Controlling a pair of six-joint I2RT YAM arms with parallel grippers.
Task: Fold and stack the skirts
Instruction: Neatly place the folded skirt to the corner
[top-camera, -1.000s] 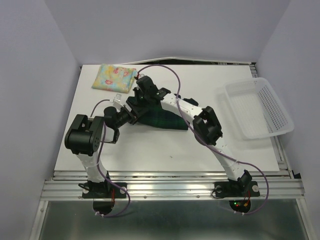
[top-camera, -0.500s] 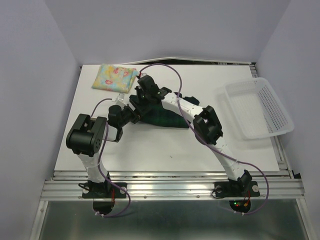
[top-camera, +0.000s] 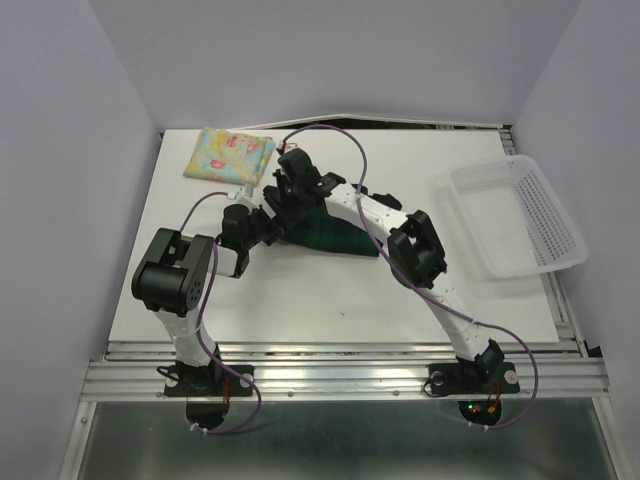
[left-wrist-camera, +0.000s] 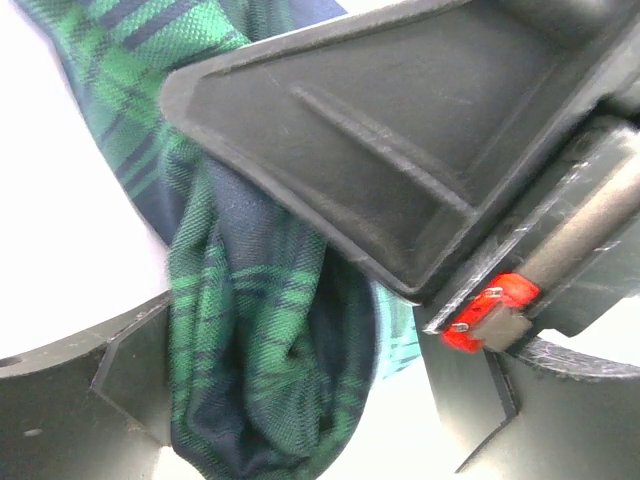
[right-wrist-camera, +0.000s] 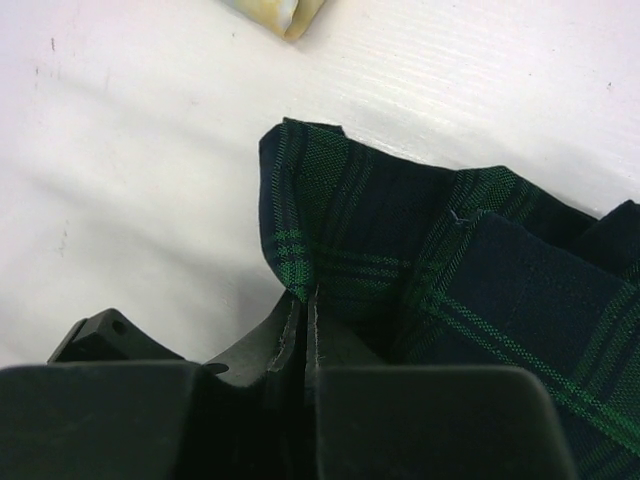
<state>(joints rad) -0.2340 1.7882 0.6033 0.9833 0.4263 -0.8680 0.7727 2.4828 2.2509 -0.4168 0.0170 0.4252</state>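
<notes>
Broadly, the white table (top-camera: 330, 290) carries everything, with a white mesh basket (top-camera: 555, 215) set at its right edge. The plaid skirt (top-camera: 335, 240) lies near the table's middle as a dark green-and-navy bundle, largely covered by the two arms that meet over its left end. The smaller floral skirt (top-camera: 228, 155) lies folded at the far left corner, well apart from the plaid one.

The right gripper (right-wrist-camera: 308, 330) has its fingers pressed almost together, pinching a raised edge of the plaid cloth (right-wrist-camera: 480, 290). A corner of the yellow garment (right-wrist-camera: 275, 12) shows at the top of that wrist view. The left gripper (left-wrist-camera: 290, 400) stands wide, its fingers on either side of a bunched fold of plaid (left-wrist-camera: 250, 380), just below the right gripper's body.
</notes>
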